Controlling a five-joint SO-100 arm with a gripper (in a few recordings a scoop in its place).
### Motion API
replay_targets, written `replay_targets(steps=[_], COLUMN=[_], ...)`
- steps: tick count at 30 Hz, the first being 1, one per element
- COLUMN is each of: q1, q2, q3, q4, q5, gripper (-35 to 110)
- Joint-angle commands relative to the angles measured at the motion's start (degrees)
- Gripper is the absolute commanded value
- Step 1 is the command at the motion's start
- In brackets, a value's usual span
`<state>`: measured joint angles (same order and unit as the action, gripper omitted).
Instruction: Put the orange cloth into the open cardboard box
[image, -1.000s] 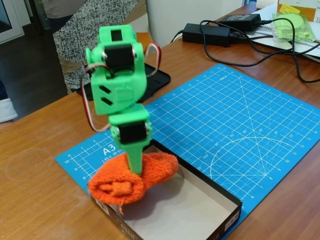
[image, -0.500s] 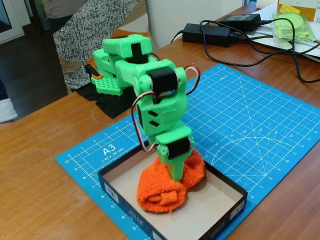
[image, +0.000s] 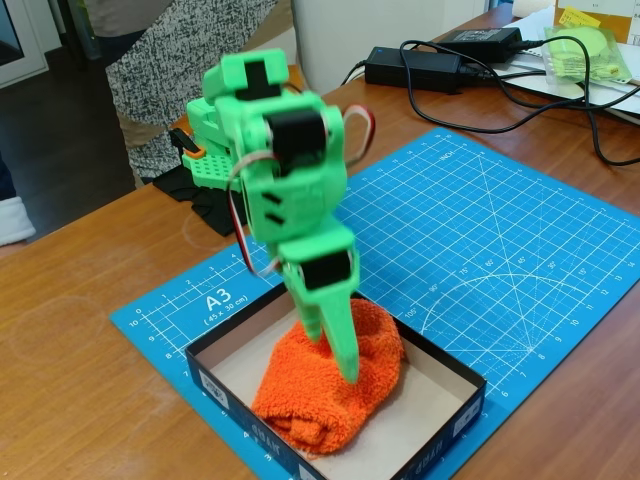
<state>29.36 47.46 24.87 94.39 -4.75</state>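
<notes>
**user1:** One green arm (image: 280, 160), one cloth, one box. In the fixed view the orange cloth (image: 325, 385) is lying inside the open cardboard box (image: 440, 425), bunched up, filling the middle & near-left part of the pale floor. Its lower-left end sits right up against the front wall.

**user2:** Gripper letting go or what?

**user1:** The gripper (image: 338, 345) points down into the box w/ its fingers splayed apart in a narrow V. Longer finger tip is right on top of the towel, can't tell if it's pressing or just touching. Nothing clamped btw them afaict, so released.

**user2:** Box placement?

**user1:** Black walls, sits on the near-left corner of the blue cutting mat (image: 480, 240), which is on a wooden table (image: 70, 330). Back right there's a pair of black power bricks (image: 440, 58) w/ cables & a yellow-green thing in clear plastic (image: 588, 45). A person in a speckled top (image: 170, 60) stands behind the table.
</notes>
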Motion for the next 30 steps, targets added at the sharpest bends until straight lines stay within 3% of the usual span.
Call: replay_targets(steps=[1, 5, 7, 14, 22, 30], q1=[-1.49, -6.59, -10.37, -18.54, -11.43, -17.31], q2=[22.15, 44.82, 56.95, 100.46, 146.51, 145.9], q3=[13.54, 34.28, 46.76, 86.92, 125.16, 147.74], q4=[0.53, 0.44, -0.53, -11.51, -25.22, -31.11], q5=[0.97, 1.49, 1.32, 3.6, -1.76, -2.29], gripper=[39, 39, 31, 25, 22, 17])
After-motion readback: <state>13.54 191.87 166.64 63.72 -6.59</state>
